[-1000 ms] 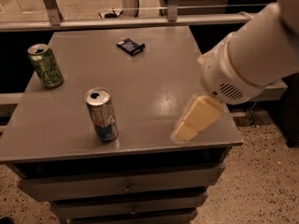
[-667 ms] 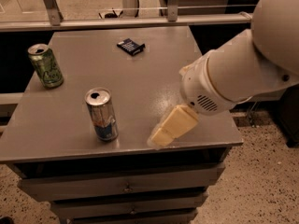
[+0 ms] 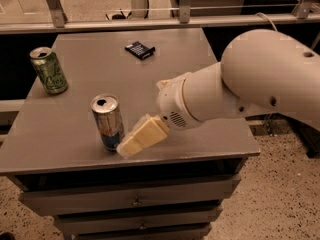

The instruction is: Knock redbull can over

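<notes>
silver on top and blue down the side, the redbull can (image 3: 107, 121) is slim and tall, with a small red mark low on its body and a dark opening in its bright lid. it stands upright near the front edge of the grey table (image 3: 200, 49), left of the middle. the gripper (image 3: 128, 146) is a cream-coloured wedge at the end of the thick white arm (image 3: 240, 89), which reaches in from the right and slopes down to the left. its tip sits low against the can's lower right side, touching it or just beside it; which of the two cannot be told. whether the gripper is open or closed cannot be told either, and it has hold of nothing that can be seen. a wider green can (image 3: 48, 70) stands upright well apart at the table's left edge, and a small dark blue packet (image 3: 139, 49) lies flat toward the back. drawer fronts (image 3: 135, 201) show below the tabletop. compared with a moment ago, the gripper has swept leftward along the front of the table: then a clear stretch of bare tabletop lay between its tip and the can, and now that gap is closed. the redbull can is in the same spot and as upright as before, and the green can and the packet have not moved.
</notes>
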`<state>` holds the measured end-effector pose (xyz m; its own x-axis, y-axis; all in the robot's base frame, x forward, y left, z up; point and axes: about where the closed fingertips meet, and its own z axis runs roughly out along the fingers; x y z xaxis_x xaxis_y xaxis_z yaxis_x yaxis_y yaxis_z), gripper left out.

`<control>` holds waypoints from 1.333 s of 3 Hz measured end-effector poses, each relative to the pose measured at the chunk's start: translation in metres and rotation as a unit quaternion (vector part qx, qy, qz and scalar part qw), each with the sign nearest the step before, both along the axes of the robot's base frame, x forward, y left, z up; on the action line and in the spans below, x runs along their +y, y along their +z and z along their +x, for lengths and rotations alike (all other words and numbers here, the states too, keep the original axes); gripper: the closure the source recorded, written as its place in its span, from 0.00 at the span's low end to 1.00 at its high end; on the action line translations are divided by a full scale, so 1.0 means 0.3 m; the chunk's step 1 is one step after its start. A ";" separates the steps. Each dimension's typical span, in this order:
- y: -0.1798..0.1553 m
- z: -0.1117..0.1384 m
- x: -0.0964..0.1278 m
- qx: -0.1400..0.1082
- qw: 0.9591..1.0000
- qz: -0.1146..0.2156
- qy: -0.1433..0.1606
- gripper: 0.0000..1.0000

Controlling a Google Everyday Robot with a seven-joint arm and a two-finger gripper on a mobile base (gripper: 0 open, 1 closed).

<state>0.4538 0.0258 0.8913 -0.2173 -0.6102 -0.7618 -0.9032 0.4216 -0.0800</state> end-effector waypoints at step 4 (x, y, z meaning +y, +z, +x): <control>0.061 0.308 0.224 -0.029 0.993 0.094 -0.058 0.00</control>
